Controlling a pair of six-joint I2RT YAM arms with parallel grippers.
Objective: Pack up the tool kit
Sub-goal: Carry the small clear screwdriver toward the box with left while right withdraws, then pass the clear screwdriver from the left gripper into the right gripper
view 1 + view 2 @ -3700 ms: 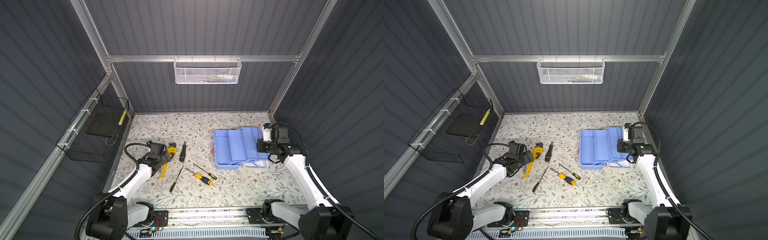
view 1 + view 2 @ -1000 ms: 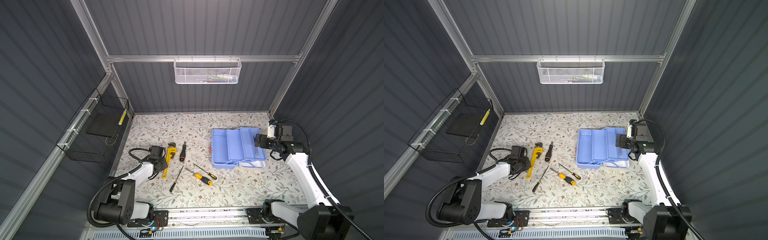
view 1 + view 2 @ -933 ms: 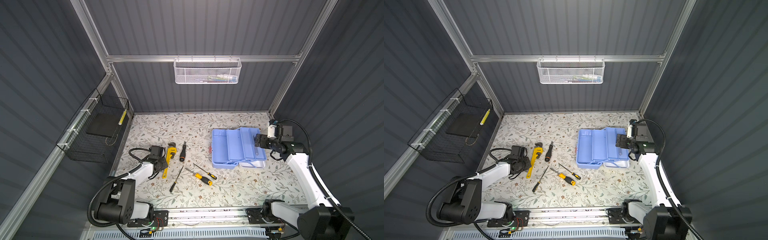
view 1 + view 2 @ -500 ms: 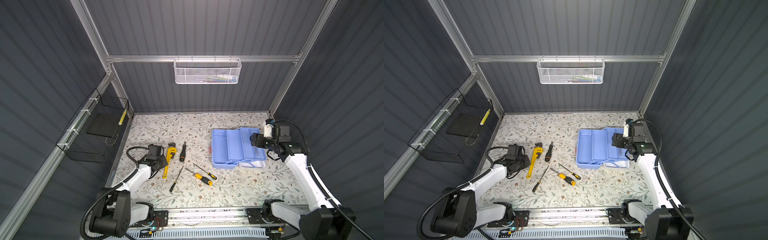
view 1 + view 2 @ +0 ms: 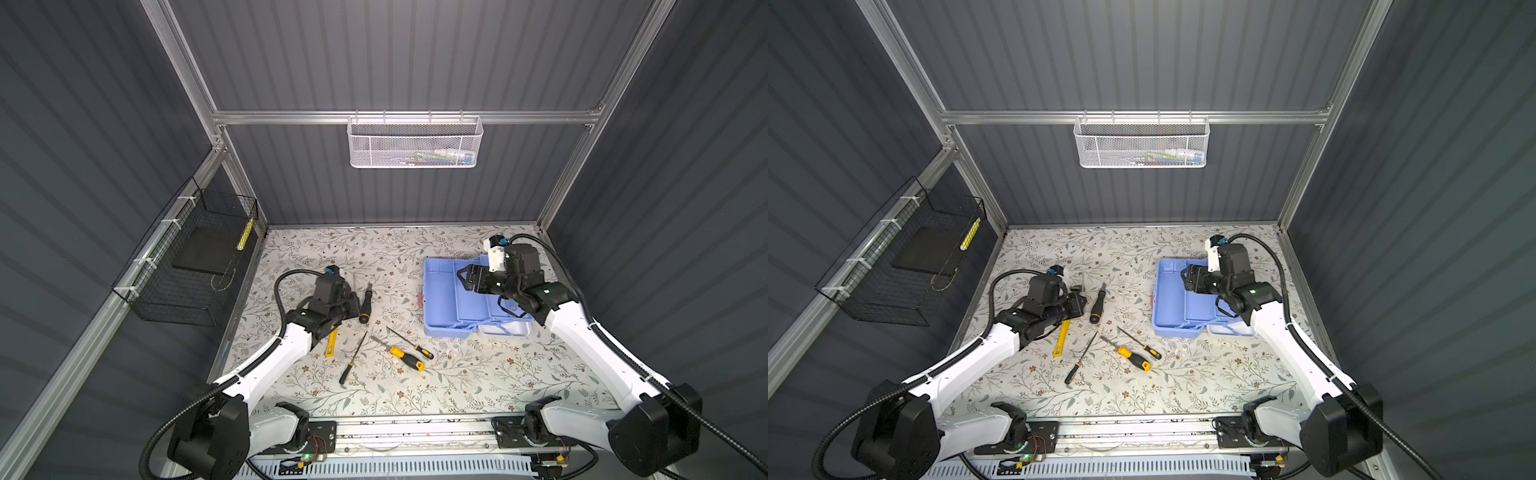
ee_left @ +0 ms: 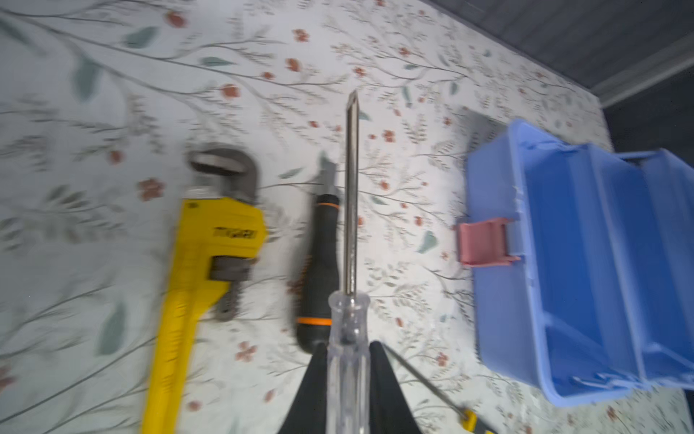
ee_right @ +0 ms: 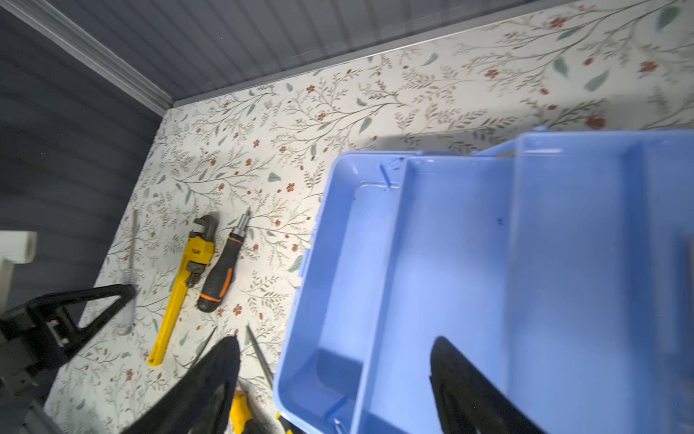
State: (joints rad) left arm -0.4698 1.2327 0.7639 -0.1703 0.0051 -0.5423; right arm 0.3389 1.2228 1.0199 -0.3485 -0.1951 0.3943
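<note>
The tool kit [image 5: 440, 299] lies open at the right of the floral table, a light blue base and tray with a white lid [image 5: 503, 330] under its near edge and a pink latch [image 6: 484, 242]. My right gripper [image 7: 336, 345] hovers open over the tray [image 7: 450, 244], holding nothing. My left gripper [image 6: 347, 345] is shut on a clear-handled screwdriver [image 6: 352, 188], held above the table. Near it lie the yellow pipe wrench [image 5: 331, 343] and a black-and-orange screwdriver [image 5: 365, 305]. Two yellow-and-black screwdrivers [image 5: 405, 359] and a slim one [image 5: 351, 361] lie nearer the front.
A white mesh basket [image 5: 415, 141] hangs on the back wall and a black wire basket [image 5: 191, 266] on the left wall. Dark panel walls close in the table on three sides. The arms' base rail [image 5: 415, 428] runs along the front edge.
My left gripper has risen from the table beside the wrench, now shut on the clear-handled screwdriver. My right gripper has moved left from the kit's right edge to over the tray.
</note>
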